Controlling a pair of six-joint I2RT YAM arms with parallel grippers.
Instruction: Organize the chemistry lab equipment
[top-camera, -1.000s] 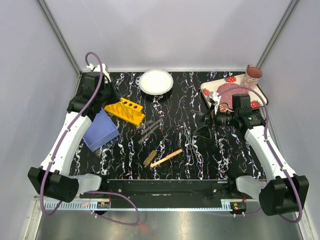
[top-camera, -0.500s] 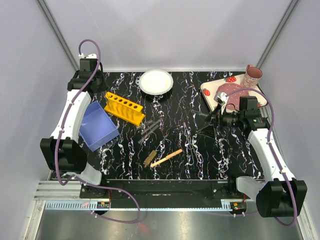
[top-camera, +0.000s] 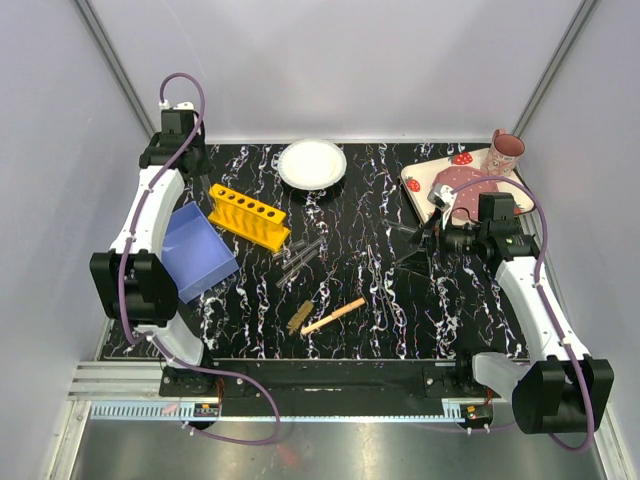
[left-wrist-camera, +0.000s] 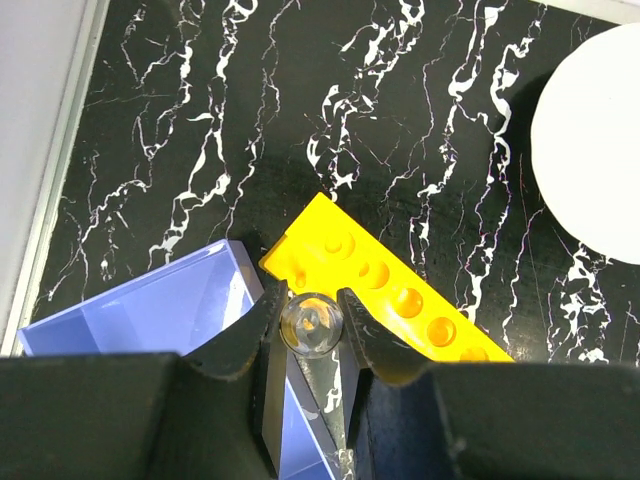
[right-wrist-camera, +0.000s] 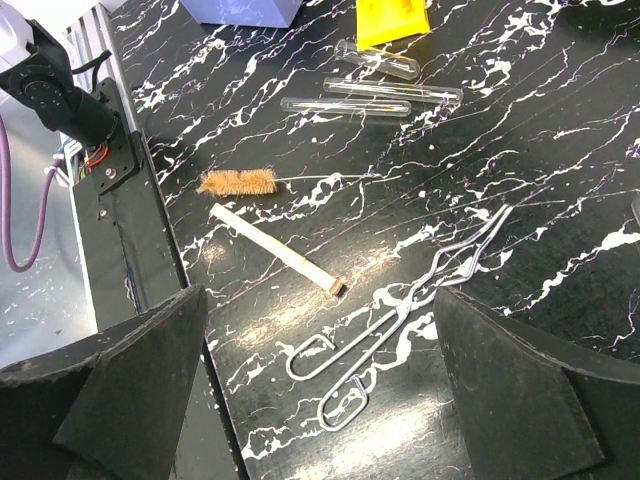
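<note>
My left gripper (left-wrist-camera: 312, 330) is shut on a slender clear tube (left-wrist-camera: 312, 322), seen end-on, held above the far end of the yellow rack (left-wrist-camera: 385, 290). In the top view the left gripper (top-camera: 172, 152) is at the far left corner, beside the rack (top-camera: 250, 215). Three clear tubes (right-wrist-camera: 345, 105) lie mid-table. The brown brush (right-wrist-camera: 237, 182), the pale wooden stick (right-wrist-camera: 275, 250) and wire tongs (right-wrist-camera: 400, 320) lie nearer. My right gripper (right-wrist-camera: 315, 330) is open and empty above the tongs, right of centre in the top view (top-camera: 405, 245).
A blue bin (top-camera: 195, 250) sits left of the rack, touching it in the left wrist view (left-wrist-camera: 130, 310). A round white plate (top-camera: 312, 163) is at the back. A strawberry tray (top-camera: 412, 182) with a pink cup (top-camera: 505, 150) is at the back right.
My left arm has swung back from beside the rack to the far left corner. My right arm has drawn back slightly to the right.
</note>
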